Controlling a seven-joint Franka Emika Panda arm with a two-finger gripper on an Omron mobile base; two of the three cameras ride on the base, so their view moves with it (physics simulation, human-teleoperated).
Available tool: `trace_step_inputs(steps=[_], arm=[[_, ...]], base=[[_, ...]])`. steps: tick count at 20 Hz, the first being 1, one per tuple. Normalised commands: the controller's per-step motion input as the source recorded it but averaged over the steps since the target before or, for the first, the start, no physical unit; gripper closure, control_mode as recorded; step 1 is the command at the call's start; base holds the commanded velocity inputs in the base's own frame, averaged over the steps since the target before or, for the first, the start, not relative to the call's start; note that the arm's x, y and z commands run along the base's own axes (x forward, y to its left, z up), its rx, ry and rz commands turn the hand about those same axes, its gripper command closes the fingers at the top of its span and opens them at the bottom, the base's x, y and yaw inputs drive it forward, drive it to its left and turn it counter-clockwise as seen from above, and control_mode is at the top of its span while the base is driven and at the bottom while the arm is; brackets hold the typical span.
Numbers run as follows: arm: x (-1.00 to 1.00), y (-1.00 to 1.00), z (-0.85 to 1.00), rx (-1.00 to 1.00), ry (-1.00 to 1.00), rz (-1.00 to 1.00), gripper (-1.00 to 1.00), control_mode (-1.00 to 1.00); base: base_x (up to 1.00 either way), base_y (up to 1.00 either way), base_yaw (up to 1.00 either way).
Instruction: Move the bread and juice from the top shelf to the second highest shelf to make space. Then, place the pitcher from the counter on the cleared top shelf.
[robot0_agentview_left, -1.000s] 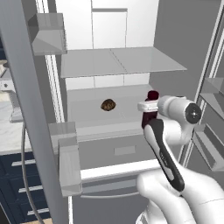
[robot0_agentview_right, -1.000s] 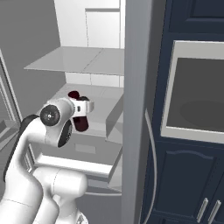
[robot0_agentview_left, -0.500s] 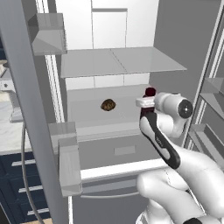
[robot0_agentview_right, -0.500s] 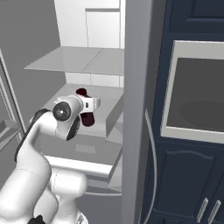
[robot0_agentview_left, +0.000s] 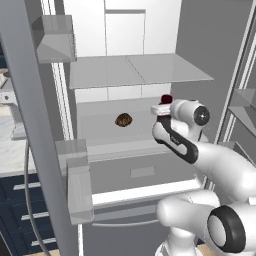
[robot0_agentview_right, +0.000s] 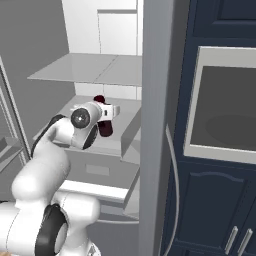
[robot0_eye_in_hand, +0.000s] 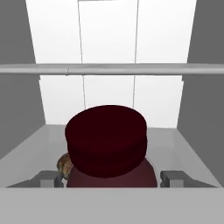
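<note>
Inside the open fridge, the robot's gripper (robot0_eye_in_hand: 111, 177) sits at the juice bottle (robot0_eye_in_hand: 109, 151), its two fingertips (robot0_eye_in_hand: 48, 178) standing spread on either side of the bottle's shoulders just below the maroon cap; they hold the bottle. Seen from the left base view, the bottle (robot0_agentview_left: 166, 100) is held just above the second highest shelf (robot0_agentview_left: 100, 135), toward its right side and mostly hidden behind the white hand. The bread (robot0_agentview_left: 123, 120) rests on that shelf, near its middle and well apart from the bottle. Above them, the top shelf (robot0_agentview_left: 105, 75) shows its centre seam. In the right base view the bottle (robot0_agentview_right: 102, 125) is partly covered by the arm's wrist, with the shelf's front rim (robot0_agentview_right: 95, 147) below it. In the hand view, the loaf (robot0_eye_in_hand: 63, 165) peeks out at the bottle's left.
</note>
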Motion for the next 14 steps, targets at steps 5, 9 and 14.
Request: trace_step_inputs(steps=[5, 9, 14], arm=[[0.47, 0.0, -0.18, 0.0, 0.0, 0.0, 1.0, -1.0], [0.35, 0.0, -0.38, 0.0, 0.0, 0.0, 1.0, -1.0], [0.3, 0.0, -0.46, 0.0, -0.01, 0.0, 1.0, -1.0]], base=[[0.0, 0.0, 0.0], [0.0, 0.0, 0.0], [0.0, 0.0, 0.0]])
